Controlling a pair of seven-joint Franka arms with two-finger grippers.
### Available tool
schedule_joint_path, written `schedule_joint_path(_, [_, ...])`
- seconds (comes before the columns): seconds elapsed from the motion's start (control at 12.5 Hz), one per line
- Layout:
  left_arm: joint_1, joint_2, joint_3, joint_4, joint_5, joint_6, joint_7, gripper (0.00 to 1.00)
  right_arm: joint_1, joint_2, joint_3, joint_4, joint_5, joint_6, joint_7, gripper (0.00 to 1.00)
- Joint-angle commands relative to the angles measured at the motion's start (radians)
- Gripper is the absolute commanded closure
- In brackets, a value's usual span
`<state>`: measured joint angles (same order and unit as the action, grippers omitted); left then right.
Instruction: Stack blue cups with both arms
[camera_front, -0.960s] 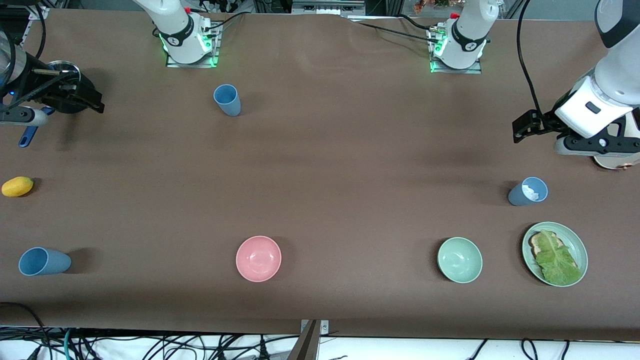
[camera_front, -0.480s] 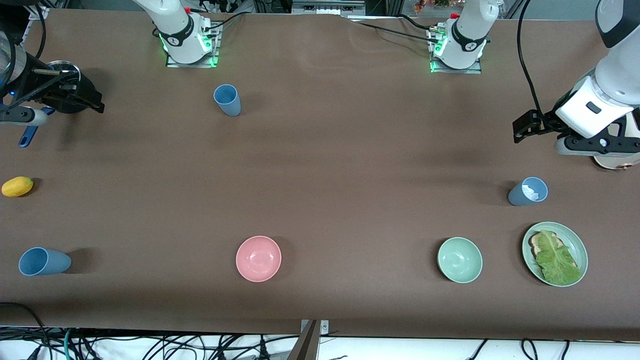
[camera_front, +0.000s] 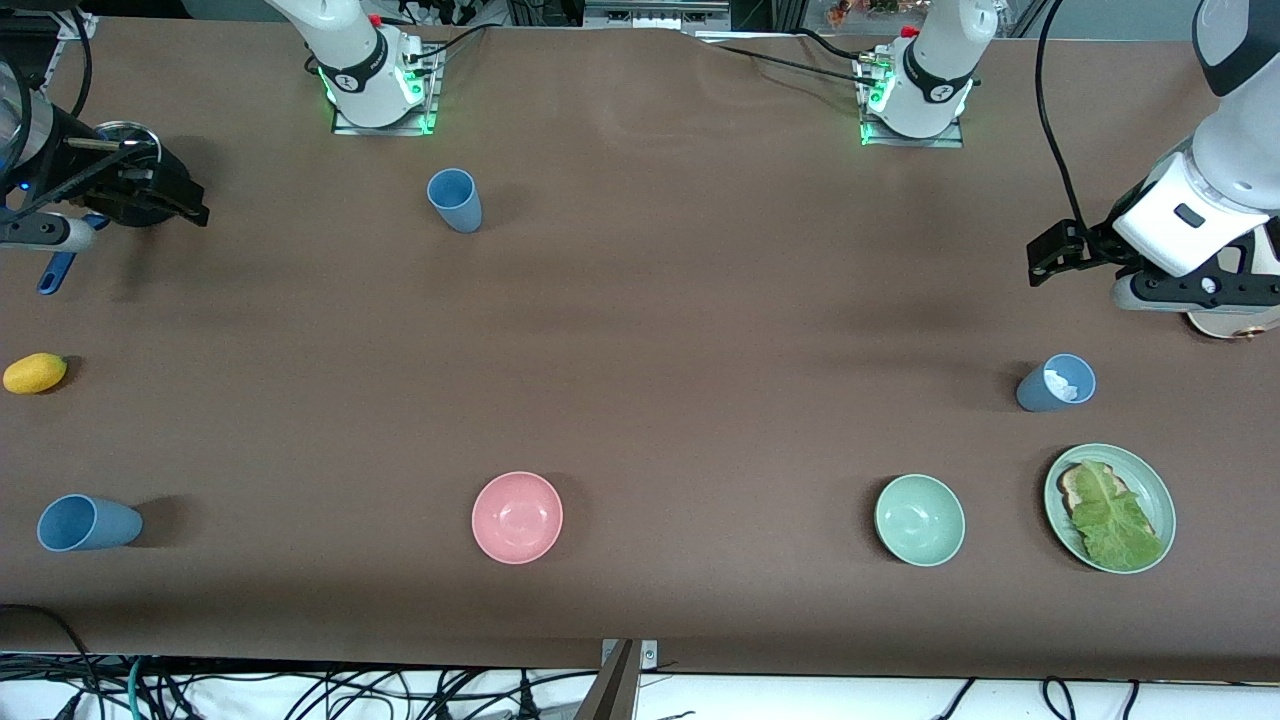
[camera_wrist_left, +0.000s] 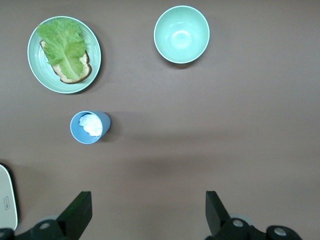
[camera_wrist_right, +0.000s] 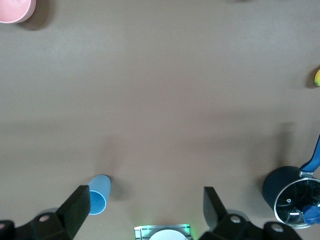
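Note:
Three blue cups are on the brown table. One cup is close to the right arm's base and also shows in the right wrist view. A second cup is near the front camera at the right arm's end. A third cup, with something white inside, is at the left arm's end and also shows in the left wrist view. My left gripper is open and empty, up over bare table. My right gripper is open and empty, over the table by the black pot.
A pink bowl and a pale-green bowl sit near the front camera. A green plate holds toast and lettuce. A lemon and a black pot with a blue handle are at the right arm's end.

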<state>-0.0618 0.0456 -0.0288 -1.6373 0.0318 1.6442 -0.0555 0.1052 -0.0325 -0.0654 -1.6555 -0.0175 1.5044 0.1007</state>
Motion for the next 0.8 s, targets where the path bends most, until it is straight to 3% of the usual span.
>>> schedule_joint_path(0.0, [0.005, -0.013, 0.001, 0.008, -0.03, -0.02, 0.019, 0.0, -0.004, 0.011, 0.004, 0.025, 0.013, -0.021, -0.004, 0.0])
schedule_joint_path(0.72, [0.005, -0.015, 0.003, 0.008, -0.03, -0.04, 0.019, 0.0, -0.004, 0.011, 0.004, 0.025, 0.013, -0.021, -0.004, 0.0])
